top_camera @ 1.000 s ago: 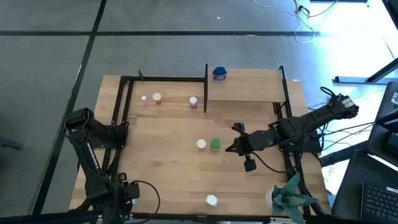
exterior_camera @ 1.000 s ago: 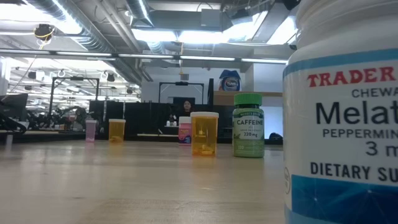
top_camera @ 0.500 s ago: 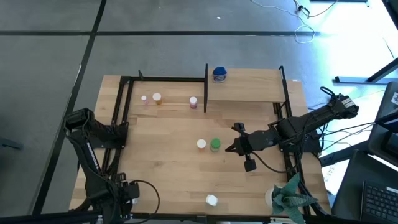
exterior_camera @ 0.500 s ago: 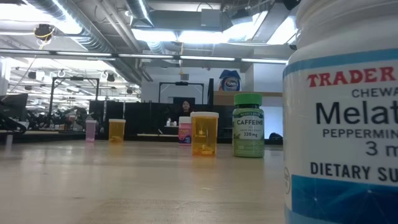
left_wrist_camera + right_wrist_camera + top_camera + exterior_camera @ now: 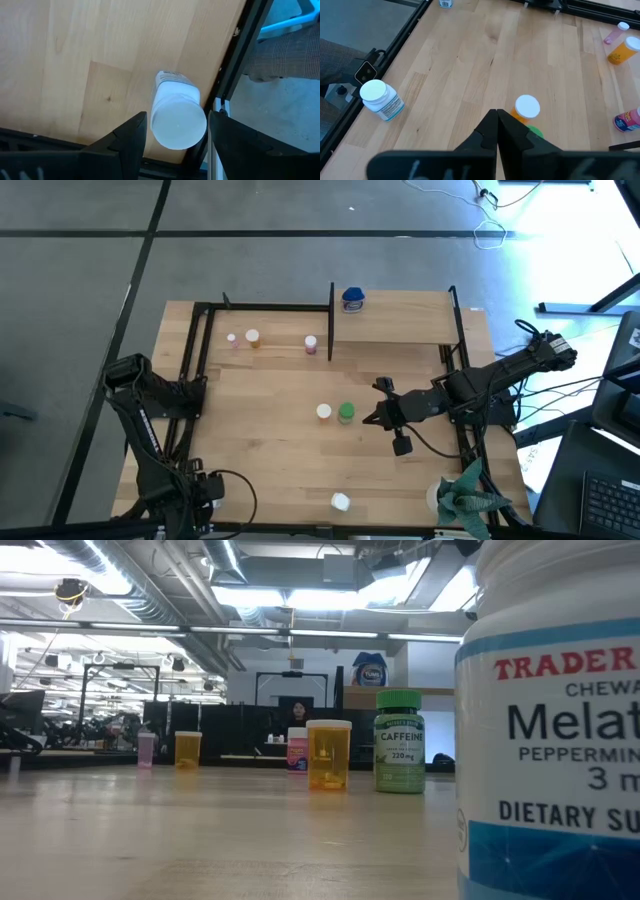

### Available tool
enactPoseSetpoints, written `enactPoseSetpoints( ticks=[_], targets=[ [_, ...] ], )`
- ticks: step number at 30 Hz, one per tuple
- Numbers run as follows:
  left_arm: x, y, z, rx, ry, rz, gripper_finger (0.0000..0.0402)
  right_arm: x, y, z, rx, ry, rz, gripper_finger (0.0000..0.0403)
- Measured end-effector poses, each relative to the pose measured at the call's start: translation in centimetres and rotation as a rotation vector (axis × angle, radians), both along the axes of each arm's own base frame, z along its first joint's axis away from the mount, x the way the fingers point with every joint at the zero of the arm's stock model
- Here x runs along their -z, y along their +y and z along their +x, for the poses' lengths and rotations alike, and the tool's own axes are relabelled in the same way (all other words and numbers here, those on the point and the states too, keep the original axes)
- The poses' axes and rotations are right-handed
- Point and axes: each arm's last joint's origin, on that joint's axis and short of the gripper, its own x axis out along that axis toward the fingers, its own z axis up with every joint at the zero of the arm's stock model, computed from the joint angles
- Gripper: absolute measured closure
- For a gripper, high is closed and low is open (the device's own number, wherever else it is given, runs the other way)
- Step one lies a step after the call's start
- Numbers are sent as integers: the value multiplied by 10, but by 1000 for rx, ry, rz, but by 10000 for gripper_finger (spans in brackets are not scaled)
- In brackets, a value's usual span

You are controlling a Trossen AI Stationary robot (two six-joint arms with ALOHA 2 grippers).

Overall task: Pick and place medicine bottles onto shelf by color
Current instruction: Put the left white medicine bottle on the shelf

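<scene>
My right gripper (image 5: pixel 377 416) (image 5: pixel 497 114) hovers shut just right of two bottles standing at the table's middle: a green one (image 5: pixel 346 413) (image 5: pixel 399 740) and an orange one with a white cap (image 5: pixel 324 412) (image 5: pixel 526 108). It touches neither. A white bottle (image 5: pixel 341 502) (image 5: pixel 178 116) stands near the table's near edge. A blue bottle (image 5: pixel 352 300) stands on the shelf (image 5: pixel 400 320). Two pink bottles (image 5: pixel 232 339) (image 5: pixel 311 344) and a second orange one (image 5: pixel 252 337) stand at the far left. My left gripper (image 5: pixel 203 486) (image 5: pixel 177 116) waits open at the near left corner.
A black metal frame (image 5: pixel 262 307) runs along the table's far and side edges. A green paper-like plant (image 5: pixel 466 500) sits at the near right corner. Bare tabletop (image 5: pixel 260 440) lies between the left arm and the middle bottles. A person (image 5: pixel 299 715) shows in the room beyond.
</scene>
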Motion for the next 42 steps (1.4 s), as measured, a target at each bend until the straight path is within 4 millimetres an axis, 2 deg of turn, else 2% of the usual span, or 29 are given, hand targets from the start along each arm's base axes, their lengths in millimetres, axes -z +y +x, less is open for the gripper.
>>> enactPoseSetpoints(
  ticks=[20, 28, 37, 42],
  targets=[
    [20, -8, 2, 18, 63, 44, 192, 0, 0, 0, 0, 0, -1, 395],
    [20, -7, 3, 15, 63, 45, 193, 0, 0, 0, 0, 0, -1, 395],
    [20, -4, 10, -7, 64, 44, 245, 0, 0, 0, 0, 0, -1, 395],
    [20, -2, 14, -21, 63, 42, 249, 0, 0, 0, 1, 0, -1, 395]
  ],
)
